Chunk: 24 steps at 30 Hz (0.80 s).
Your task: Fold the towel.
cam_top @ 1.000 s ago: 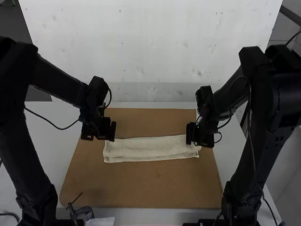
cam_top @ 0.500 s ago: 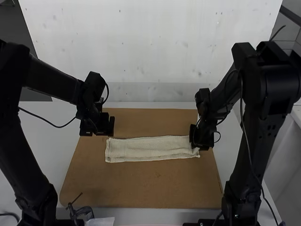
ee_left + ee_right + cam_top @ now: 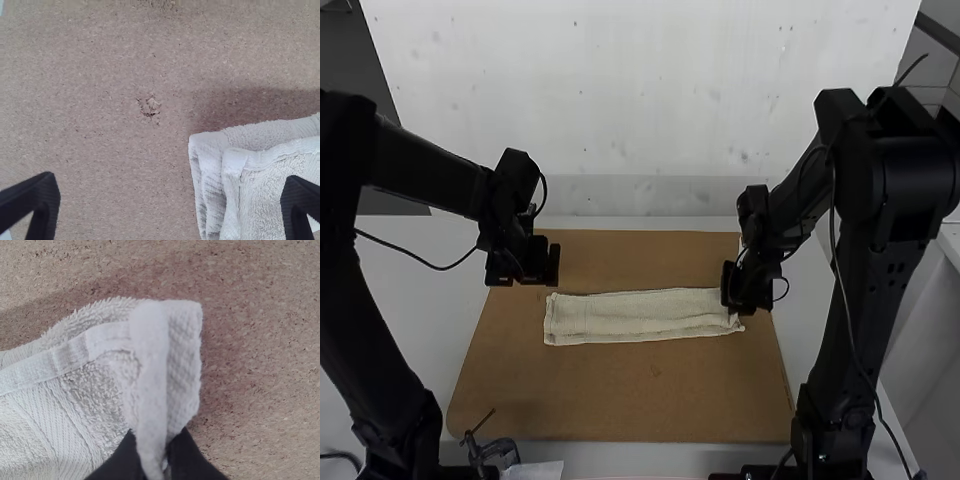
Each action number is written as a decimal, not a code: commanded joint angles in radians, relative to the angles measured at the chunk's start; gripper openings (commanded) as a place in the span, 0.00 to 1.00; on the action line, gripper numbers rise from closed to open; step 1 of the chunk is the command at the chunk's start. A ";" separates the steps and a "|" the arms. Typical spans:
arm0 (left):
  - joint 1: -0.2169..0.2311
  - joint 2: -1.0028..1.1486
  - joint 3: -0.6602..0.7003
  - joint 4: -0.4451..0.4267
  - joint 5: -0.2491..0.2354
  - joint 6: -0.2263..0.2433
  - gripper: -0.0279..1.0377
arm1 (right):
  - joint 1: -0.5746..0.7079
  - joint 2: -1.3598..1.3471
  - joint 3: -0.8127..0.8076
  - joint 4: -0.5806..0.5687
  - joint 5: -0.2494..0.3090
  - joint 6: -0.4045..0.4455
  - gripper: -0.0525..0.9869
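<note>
The cream towel lies as a long, narrow folded strip across the brown board. My right gripper is at the strip's right end; in the right wrist view my right gripper is shut on a pinched ridge of the towel at that end. Just beyond the strip's left end, my left gripper hangs above the board. The left wrist view has my left gripper with its fingers wide apart, and layered edges of the towel partly between and below them.
The brown board rests on a white table. Near the board's front left corner are a metal clamp and a pale sheet. A white panel stands behind.
My left gripper has shifted slightly left and away from the towel's end. The right gripper has moved a little at the right end, and the towel's left edge has slid slightly right.
</note>
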 commanded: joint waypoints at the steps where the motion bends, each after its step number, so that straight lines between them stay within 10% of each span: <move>1: 0.009 -0.061 -0.007 0.003 0.007 0.013 0.96 | -0.128 -0.017 -0.006 -0.015 0.056 -0.075 0.06; 15: 0.021 -0.129 -0.041 -0.002 0.007 0.019 0.96 | -0.464 -0.039 0.148 -0.084 0.048 -0.259 0.06; 24: 0.026 -0.139 -0.056 -0.002 0.007 0.019 0.95 | -0.193 -0.148 0.109 -0.179 0.055 -0.133 0.06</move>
